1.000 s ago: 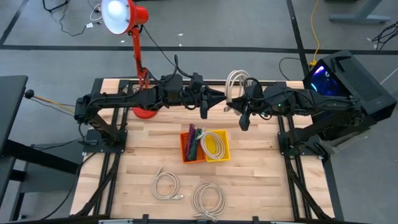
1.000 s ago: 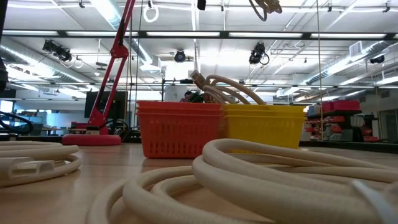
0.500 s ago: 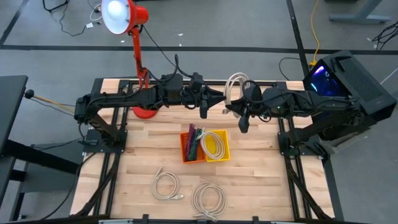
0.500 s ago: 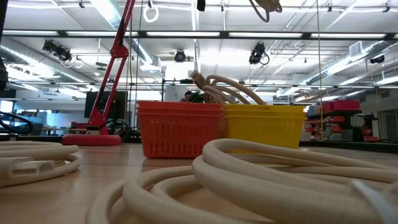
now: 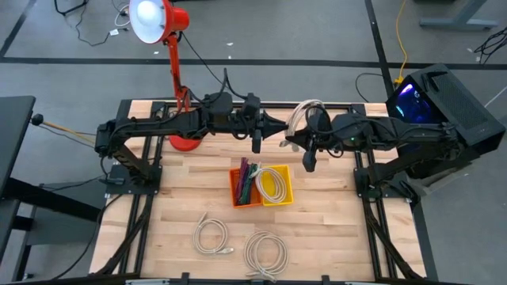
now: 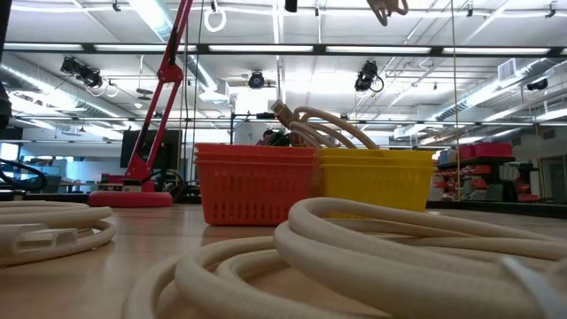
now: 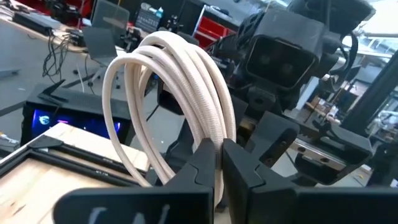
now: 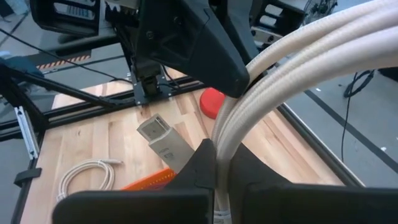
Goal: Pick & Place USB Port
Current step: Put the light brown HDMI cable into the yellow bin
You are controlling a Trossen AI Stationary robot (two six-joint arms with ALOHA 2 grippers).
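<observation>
A coiled white USB cable point(image 5: 303, 113) is held in the air over the table's far middle, between my two arms. My left gripper point(image 5: 279, 131) reaches in from the left, my right gripper point(image 5: 290, 141) from the right, and both are shut on the coil. In the left wrist view the loops point(image 7: 186, 74) rise above my left gripper point(image 7: 219, 165). The right wrist view shows my right gripper point(image 8: 217, 171), with the cable's plug point(image 8: 160, 138) hanging free beside it. The low view catches only the coil's lower end point(image 6: 388, 7) at the top edge. My left gripper pinches several strands of the coil point(image 7: 208, 134) between its two fingers, coming level from the table's left. The coil is lifted clear and arches above the fingers. My right gripper pinches the bundled strands point(image 8: 230, 134) between its two fingers, coming from the table's right. The coil is clear of the table, its plug end dangling.
A red basket point(image 5: 240, 190) holding dark cables and a yellow basket point(image 5: 273, 184) holding a white coil stand side by side mid-table. Two more white coils point(image 5: 211, 235) point(image 5: 265, 253) lie near the front edge. A red lamp point(image 5: 174, 79) stands at the far left.
My right gripper has barely moved, and my left gripper has closed on the coil. The coil has tilted a little and has risen slightly in the low view.
</observation>
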